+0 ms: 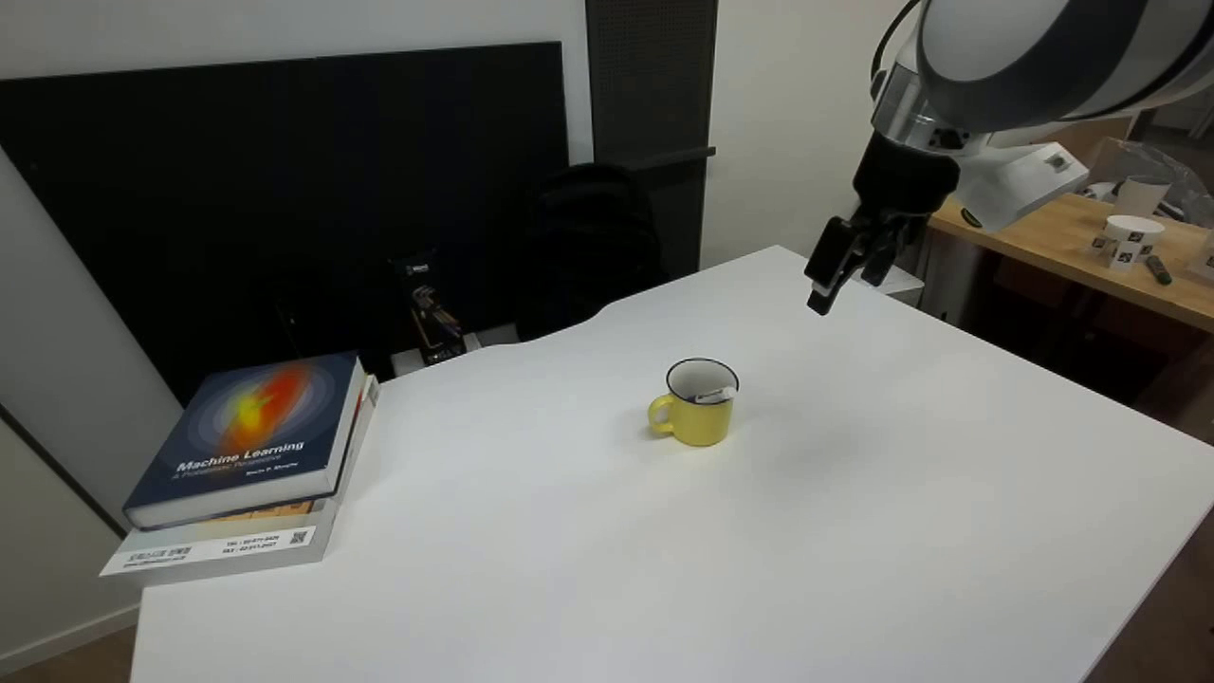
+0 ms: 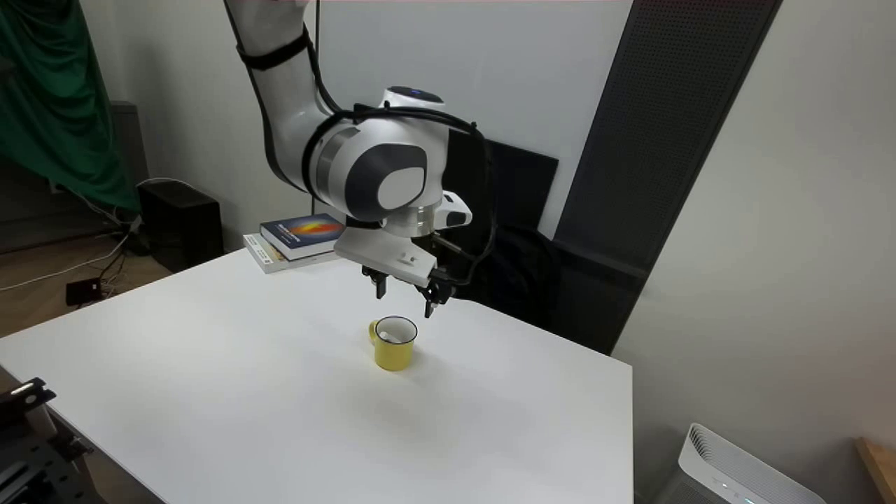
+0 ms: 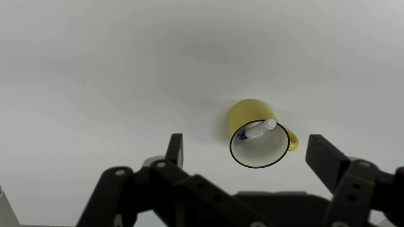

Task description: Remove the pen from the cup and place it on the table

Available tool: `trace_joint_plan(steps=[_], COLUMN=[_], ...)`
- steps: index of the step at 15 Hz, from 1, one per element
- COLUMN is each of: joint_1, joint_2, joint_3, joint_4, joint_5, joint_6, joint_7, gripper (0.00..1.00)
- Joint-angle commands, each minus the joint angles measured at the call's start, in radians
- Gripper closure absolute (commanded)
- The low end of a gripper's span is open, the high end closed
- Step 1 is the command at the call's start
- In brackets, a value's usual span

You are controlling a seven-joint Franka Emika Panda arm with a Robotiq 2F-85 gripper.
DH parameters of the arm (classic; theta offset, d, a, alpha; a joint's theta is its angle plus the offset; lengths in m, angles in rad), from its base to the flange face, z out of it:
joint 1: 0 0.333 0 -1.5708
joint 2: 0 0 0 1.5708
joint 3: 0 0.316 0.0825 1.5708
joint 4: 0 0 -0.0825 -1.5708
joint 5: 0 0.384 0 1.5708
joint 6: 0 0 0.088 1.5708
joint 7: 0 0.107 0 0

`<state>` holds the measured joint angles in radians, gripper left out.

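The yellow cup stands upright on the white table; it also shows in an exterior view and in the wrist view. The pen leans inside the cup, its white end at the dark rim and its blue end down inside; the white end also shows in an exterior view. The cup's handle points right in the wrist view. My gripper is open and empty above the table, its fingers apart with the cup showing between them. It also shows in both exterior views.
Two stacked books lie at a table edge, also in an exterior view. A black backpack and a dark box stand beyond the table. A wooden desk with paper cups is behind the arm.
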<state>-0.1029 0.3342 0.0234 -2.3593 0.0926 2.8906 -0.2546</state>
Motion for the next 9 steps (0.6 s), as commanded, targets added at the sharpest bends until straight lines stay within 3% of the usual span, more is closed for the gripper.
trace_joint_plan(steps=[1, 9], joint_1=[-0.011, -0.016], joint_2=[0.034, 0.162], joint_3=[0.009, 0.015], joint_4=[0.018, 0.066], joint_5=[-0.018, -0.032], joint_6=[-0.006, 0.129], joint_7=[0.016, 0.036], gripper=[0.0, 0.0])
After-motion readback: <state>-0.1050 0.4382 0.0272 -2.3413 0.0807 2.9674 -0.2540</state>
